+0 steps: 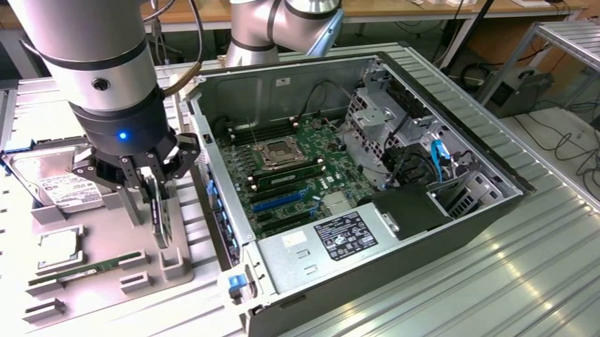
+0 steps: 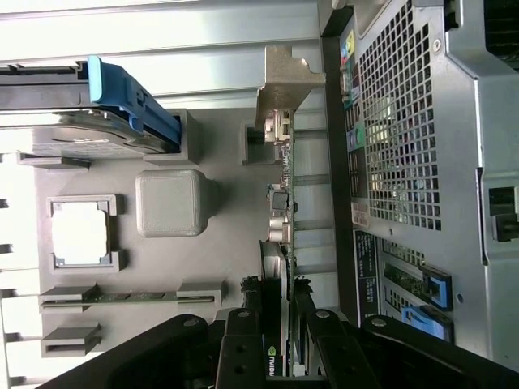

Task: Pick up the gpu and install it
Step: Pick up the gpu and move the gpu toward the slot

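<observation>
Edgewise, gpu (image 1: 161,228) above tray (image 1: 98,235), jaws clamped

Case wall (image 1: 223,228) tight beside the pincer (image 1: 153,193); open room above, seemingly.

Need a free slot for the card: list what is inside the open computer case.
Motherboard with CPU socket, a RAM stick and blue slots; drive cage; labelled power supply. The cage and a black cover hide whatever lies under them.
</observation>
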Robot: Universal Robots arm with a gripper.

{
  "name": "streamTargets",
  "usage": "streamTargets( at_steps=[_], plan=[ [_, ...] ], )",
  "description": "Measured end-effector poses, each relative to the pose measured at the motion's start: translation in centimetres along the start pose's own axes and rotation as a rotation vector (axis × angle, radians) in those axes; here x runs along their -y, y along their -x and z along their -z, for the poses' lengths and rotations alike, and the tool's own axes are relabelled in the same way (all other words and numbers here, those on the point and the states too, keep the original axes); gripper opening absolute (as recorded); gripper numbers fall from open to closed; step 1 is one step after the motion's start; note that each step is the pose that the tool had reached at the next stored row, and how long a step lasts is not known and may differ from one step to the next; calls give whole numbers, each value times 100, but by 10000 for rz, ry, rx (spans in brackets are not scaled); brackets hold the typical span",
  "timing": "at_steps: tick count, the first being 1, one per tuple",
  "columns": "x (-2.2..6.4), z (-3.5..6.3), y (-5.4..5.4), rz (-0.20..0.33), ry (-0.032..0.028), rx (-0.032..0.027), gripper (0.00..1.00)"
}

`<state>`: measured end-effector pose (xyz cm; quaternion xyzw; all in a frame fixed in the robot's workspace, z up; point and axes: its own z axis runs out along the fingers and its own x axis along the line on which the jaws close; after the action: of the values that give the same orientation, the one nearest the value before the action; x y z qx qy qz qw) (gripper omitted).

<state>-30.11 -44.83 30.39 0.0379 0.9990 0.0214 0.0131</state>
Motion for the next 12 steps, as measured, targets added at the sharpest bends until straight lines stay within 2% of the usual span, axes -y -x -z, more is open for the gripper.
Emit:
streamTargets(
  at_steps=[12],
  plan=[
    [-1, 23, 1, 0, 0, 0, 26]
  ],
)
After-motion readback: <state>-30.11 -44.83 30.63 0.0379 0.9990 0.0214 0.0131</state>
